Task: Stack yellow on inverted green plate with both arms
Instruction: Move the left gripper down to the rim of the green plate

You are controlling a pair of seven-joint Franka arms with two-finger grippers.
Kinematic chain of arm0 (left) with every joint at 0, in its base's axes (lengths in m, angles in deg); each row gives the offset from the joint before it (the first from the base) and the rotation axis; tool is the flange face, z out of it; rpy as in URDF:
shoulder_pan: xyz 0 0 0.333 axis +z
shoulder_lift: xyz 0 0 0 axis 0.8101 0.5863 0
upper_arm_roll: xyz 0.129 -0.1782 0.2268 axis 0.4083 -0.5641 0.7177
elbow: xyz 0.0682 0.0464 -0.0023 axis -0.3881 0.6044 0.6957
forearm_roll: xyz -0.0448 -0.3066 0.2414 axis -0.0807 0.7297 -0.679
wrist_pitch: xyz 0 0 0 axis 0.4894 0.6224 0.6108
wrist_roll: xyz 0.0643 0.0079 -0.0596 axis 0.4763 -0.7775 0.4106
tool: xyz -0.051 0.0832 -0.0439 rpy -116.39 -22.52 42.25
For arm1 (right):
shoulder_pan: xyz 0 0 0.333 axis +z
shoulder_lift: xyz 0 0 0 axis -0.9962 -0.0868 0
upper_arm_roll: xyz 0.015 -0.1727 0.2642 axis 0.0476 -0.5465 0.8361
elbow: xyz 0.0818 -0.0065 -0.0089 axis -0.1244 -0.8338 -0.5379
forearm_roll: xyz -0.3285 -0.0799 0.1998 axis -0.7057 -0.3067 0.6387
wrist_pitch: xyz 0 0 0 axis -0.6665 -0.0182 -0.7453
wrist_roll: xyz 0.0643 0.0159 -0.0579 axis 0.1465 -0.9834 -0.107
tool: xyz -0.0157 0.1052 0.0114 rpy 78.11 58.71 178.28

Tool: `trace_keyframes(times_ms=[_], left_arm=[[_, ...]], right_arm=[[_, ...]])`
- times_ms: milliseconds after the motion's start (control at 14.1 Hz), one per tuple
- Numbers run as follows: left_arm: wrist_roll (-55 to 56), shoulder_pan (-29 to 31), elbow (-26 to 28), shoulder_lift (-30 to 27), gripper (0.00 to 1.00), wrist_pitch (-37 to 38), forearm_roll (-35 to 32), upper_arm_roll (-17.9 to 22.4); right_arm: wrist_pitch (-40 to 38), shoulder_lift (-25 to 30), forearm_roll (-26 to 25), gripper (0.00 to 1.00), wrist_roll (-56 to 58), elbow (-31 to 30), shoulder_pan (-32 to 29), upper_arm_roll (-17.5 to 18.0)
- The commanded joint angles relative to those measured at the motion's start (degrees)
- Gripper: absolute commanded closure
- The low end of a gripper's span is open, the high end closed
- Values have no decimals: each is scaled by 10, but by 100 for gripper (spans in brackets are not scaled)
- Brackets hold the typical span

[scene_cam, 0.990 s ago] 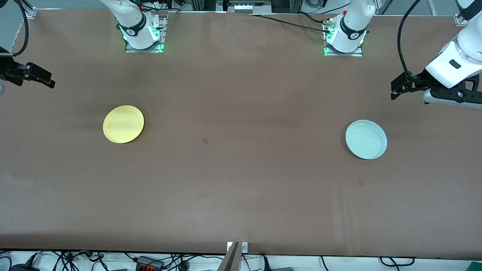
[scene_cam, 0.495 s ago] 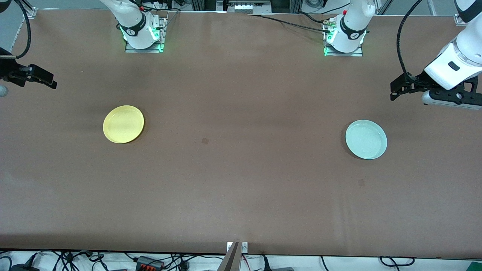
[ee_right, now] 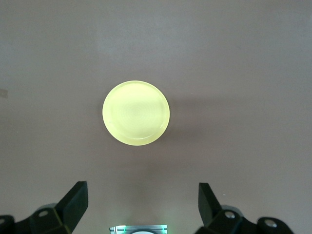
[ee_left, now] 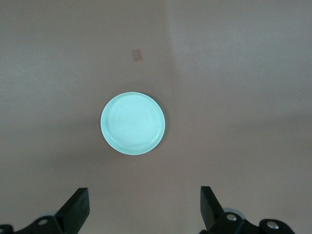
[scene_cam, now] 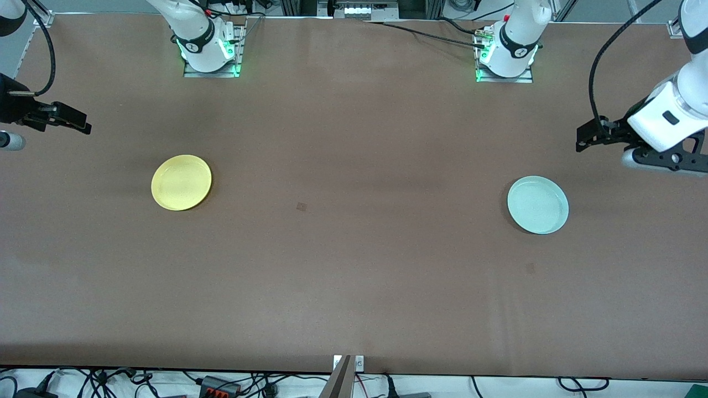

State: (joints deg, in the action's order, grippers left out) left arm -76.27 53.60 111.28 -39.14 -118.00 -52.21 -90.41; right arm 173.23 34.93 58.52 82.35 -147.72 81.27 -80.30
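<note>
Left pincer point(ee_left: 144, 207) jaws apart, empty, up in the air over bare counter point(scene_cam: 354, 265) at the left arm's end, near the green plate point(scene_cam: 537, 204). Right pincer point(ee_right: 142, 204) also apart and empty, hanging over the right arm's end near the yellow plate point(scene_cam: 181, 182). Both plates lie rim-up on the counter, well apart.

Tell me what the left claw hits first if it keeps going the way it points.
Probably bare table: the open left claw hangs in the air at its own end of the table. The green plate lies just ahead in its wrist view; depth is unclear, so it might land there.
</note>
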Motion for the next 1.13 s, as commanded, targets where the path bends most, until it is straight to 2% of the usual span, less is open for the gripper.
trace_keyframes(times_ms=[0,424,707,778,1061], left_arm=[[-6,1,-40,22,0,22,12,4],[-12,4,-36,62,0,26,4,7],[-26,69,-28,122,0,7,4,6],[-54,85,-22,141,0,-15,4,4],[-139,126,60,184,0,-181,6,3]], right_arm=[[7,10,-3,0,18,-10,-5,2],[8,10,-3,0,18,-10,-4,2],[8,3,-3,0,17,-14,-4,2],[11,2,-3,0,17,-16,-3,2],[18,-4,-3,0,17,-13,0,3]])
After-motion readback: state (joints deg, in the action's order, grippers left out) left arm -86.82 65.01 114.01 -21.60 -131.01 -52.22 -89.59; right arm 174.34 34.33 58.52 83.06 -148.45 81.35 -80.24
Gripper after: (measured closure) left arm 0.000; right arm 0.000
